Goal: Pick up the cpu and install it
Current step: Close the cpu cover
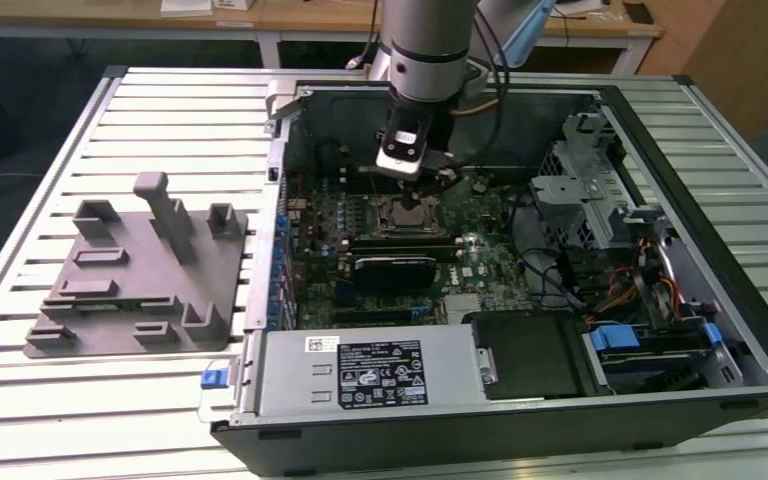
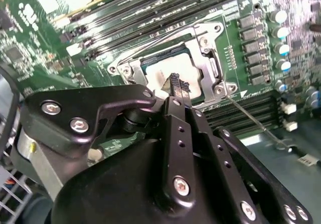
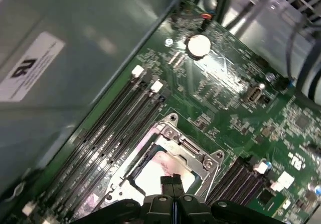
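Item: cpu [image 2: 160, 66], apparently seated in socket [image 2: 213, 66]. Pincer [image 2: 174, 79]: narrow, empty, just above. Fixture block [image 1: 131, 280]: nine o'clock of case [image 1: 281, 250], exterior view. Handling: level, centred, gentle.

The cpu [image 2: 158, 73] has a smooth, pale silver metal top that catches the light, and it is ringed by a socket frame [image 2: 208, 58] of bright bare metal on the glossy green motherboard [image 2: 25, 48]. The gripper [image 2: 175, 83] is black with a dull satin sheen, dotted with shiny silver screw heads. In the exterior view the fixture block [image 1: 137, 270] looks like matt grey plastic, and the table [image 1: 184, 110] under it is ribbed, pale, brushed-looking metal.
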### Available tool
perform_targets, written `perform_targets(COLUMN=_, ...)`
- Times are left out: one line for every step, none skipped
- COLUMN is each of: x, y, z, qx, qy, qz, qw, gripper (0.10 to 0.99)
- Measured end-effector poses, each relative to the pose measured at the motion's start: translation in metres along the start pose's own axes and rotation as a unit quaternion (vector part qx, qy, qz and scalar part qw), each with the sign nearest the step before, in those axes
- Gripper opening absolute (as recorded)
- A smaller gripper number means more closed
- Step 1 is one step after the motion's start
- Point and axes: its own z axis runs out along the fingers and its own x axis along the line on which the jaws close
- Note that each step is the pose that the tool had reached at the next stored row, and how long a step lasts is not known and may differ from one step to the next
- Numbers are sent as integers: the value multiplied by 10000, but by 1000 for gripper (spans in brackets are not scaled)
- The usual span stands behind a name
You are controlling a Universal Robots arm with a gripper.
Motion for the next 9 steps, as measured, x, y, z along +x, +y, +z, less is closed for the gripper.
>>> perform_targets(x=0, y=0, z=0, qx=-2, qy=-1, qz=-90, qw=10000, gripper=110)
perform_targets(x=0, y=0, z=0, qx=-5, qy=-1, qz=-180, qw=9998, gripper=110)
perform_targets(x=0, y=0, z=0, qx=-7, qy=-1, qz=-269, qw=9996, gripper=110)
perform_targets(x=0, y=0, z=0, qx=-10, qy=-2, qz=-360, qw=9994, gripper=110)
perform_targets(x=0, y=0, z=0, qx=-13, qy=-2, qz=-455, qw=9990, gripper=110)
perform_targets(x=0, y=0, z=0, qx=-15, qy=-2, qz=-544, qw=9985, gripper=110)
perform_targets(x=0, y=0, z=0, qx=-18, qy=-2, qz=-637, qw=9980, gripper=110)
perform_targets(x=0, y=0, z=0, qx=-20, qy=-3, qz=-724, qw=9974, gripper=110)
perform_targets(x=0, y=0, z=0, qx=-23, qy=-3, qz=-816, qw=9967, gripper=110)
